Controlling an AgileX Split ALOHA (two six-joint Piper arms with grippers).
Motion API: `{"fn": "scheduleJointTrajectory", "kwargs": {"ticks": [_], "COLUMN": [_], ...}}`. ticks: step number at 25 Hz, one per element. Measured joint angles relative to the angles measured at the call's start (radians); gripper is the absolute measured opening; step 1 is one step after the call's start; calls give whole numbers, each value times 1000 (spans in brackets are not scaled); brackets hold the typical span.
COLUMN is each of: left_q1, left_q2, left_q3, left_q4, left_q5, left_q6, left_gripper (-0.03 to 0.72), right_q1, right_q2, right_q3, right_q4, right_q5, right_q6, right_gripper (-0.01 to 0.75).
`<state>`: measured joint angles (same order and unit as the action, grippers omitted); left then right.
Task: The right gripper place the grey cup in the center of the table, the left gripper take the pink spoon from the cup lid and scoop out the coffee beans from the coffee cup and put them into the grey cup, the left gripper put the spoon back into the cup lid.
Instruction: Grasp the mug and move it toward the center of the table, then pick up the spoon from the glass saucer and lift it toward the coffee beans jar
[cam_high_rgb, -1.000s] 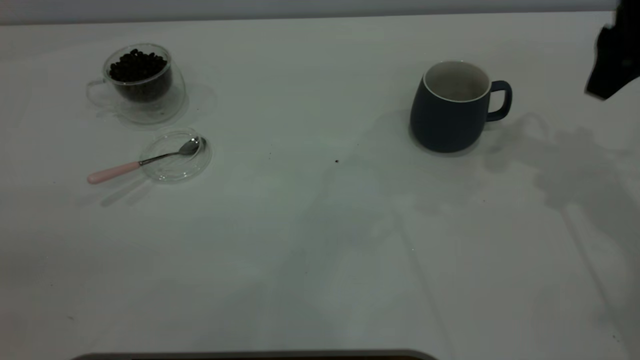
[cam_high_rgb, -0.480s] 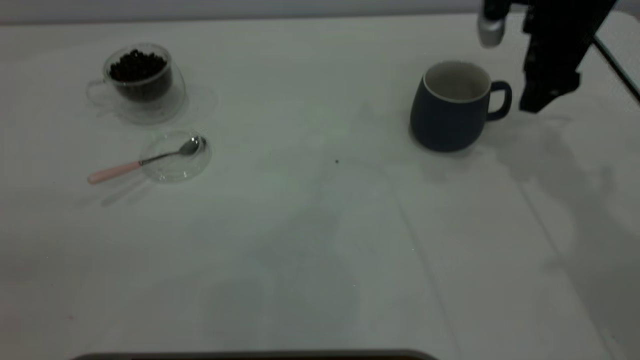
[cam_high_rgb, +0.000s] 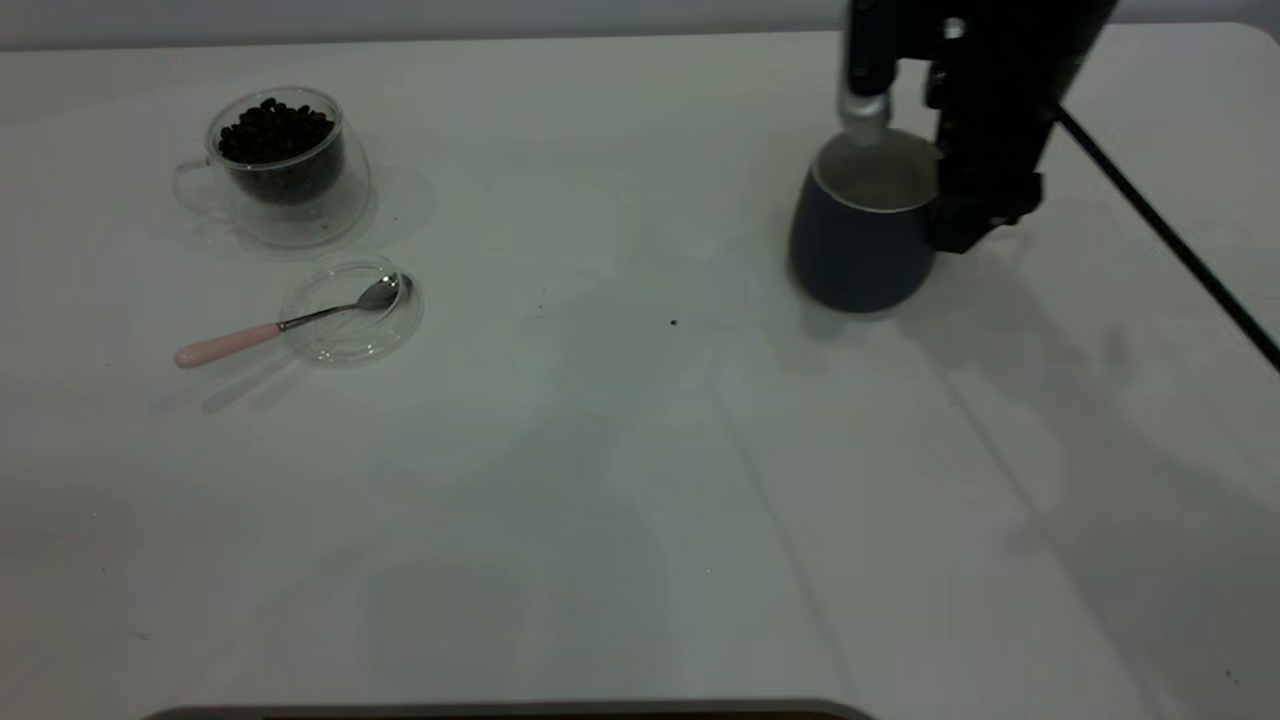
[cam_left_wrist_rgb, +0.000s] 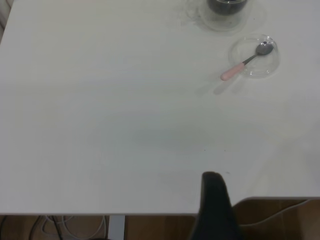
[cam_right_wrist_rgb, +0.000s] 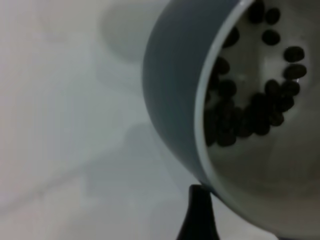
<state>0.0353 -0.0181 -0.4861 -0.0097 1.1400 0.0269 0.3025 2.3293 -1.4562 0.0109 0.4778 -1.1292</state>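
1. The grey cup (cam_high_rgb: 860, 240) stands on the right part of the table (cam_high_rgb: 600, 480), towards its far edge and not yet at the centre. The right gripper (cam_high_rgb: 978, 215) is down against its handle side and hides the handle. We cannot tell whether it has closed on the cup
2. The left gripper (cam_left_wrist_rgb: 214, 200) hangs near the table's edge, well apart from everything. We see only a black tip of it, so we cannot tell its opening either
3. We judge the grey cup heavy for its size, stiff, matte rather than slippery, and breakable if knocked over. The loop handle, or the rim wall beside it, looks the best place to hold. It should travel upright, since the right wrist view shows a small heap of beans (cam_right_wrist_rgb: 245, 115) already inside
4. The pink spoon (cam_high_rgb: 290, 325) is light, thin and stiff. Its bowl lies in the cup lid (cam_high_rgb: 350, 352) and its pink handle juts out over the table, which is where we would take it
5. The coffee cup (cam_high_rgb: 285, 170), just behind the lid, is glass, fragile and probably slick
6. We count one grey cup, one coffee cup, one lid and one spoon. The coffee beans (cam_high_rgb: 275, 130) are too many to count
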Motion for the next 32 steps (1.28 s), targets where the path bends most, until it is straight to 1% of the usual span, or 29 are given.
{"fn": "scheduleJointTrajectory", "kwargs": {"ticks": [8, 16, 18, 22, 24, 26, 29, 32], "left_q1": [0, 0, 0, 0, 0, 0, 0, 0], "left_q2": [0, 0, 0, 0, 0, 0, 0, 0], "left_q3": [0, 0, 0, 0, 0, 0, 0, 0], "left_q4": [0, 0, 0, 0, 0, 0, 0, 0], "left_q5": [0, 0, 0, 0, 0, 0, 0, 0], "left_q6": [0, 0, 0, 0, 0, 0, 2, 2], "left_gripper": [581, 581, 581, 581, 581, 581, 581, 581], "right_q1": [118, 237, 255, 267, 263, 249, 219, 198], "right_q2": [1, 10, 18, 7, -40, -115, -253, -391], "right_q3": [0, -2, -9, -14, -14, -14, -14, -14], "right_q4": [134, 293, 332, 399, 413, 417, 414, 356], "right_q5": [-60, -161, -181, -180, -141, -68, 116, 301], "right_q6": [0, 0, 0, 1, 22, 66, 174, 344], "right_gripper": [636, 626, 622, 619, 617, 614, 612, 609]}}
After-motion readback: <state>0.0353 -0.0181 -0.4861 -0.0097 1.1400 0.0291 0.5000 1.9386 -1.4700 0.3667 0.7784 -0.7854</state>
